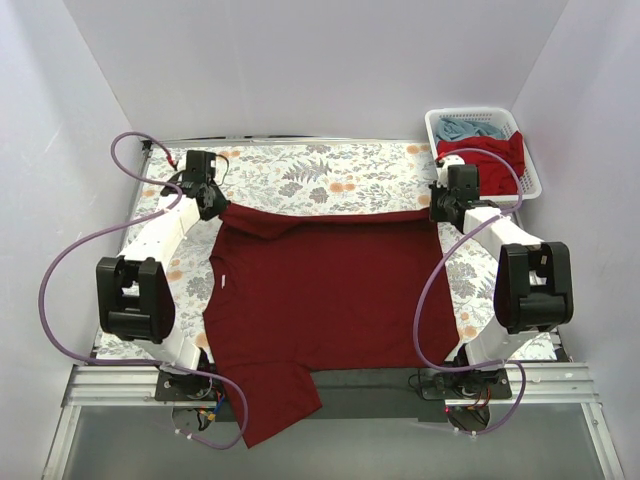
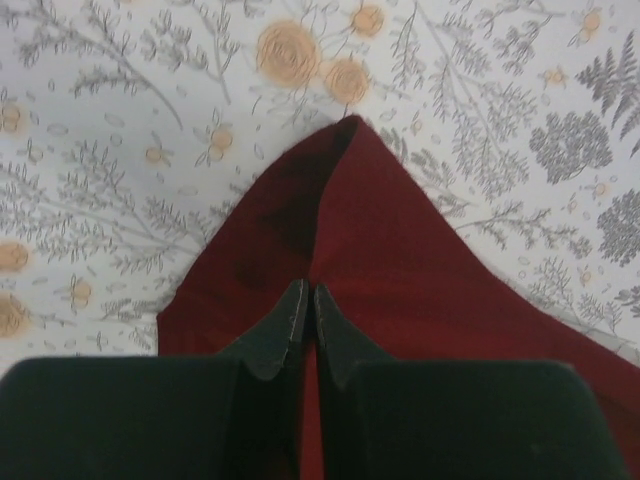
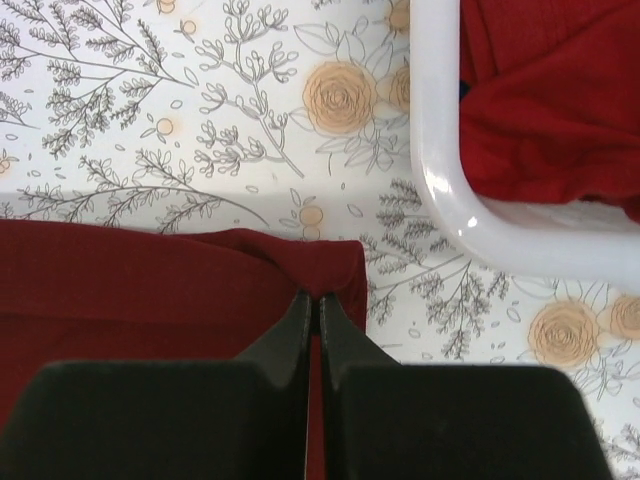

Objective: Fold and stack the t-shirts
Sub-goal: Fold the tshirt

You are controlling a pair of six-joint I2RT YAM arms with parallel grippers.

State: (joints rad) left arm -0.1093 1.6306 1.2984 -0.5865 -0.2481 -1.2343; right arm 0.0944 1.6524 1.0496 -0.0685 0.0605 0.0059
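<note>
The dark maroon t-shirt [image 1: 330,290] lies spread over the floral cloth, one sleeve hanging over the near table edge. My left gripper [image 1: 212,203] is shut on its far left corner, seen in the left wrist view [image 2: 308,292] with the maroon cloth [image 2: 400,250] peaked ahead of the fingers. My right gripper [image 1: 440,208] is shut on the far right corner; in the right wrist view [image 3: 319,298] the cloth [image 3: 150,280] bunches at the fingertips. The brighter red t-shirt [image 1: 490,160] and the light blue t-shirt [image 1: 468,128] lie in the basket.
The white lattice basket [image 1: 528,160] stands at the back right; its rim [image 3: 440,180] is close to my right gripper. The floral table cloth [image 1: 320,175] shows beyond the shirt. White walls enclose the table.
</note>
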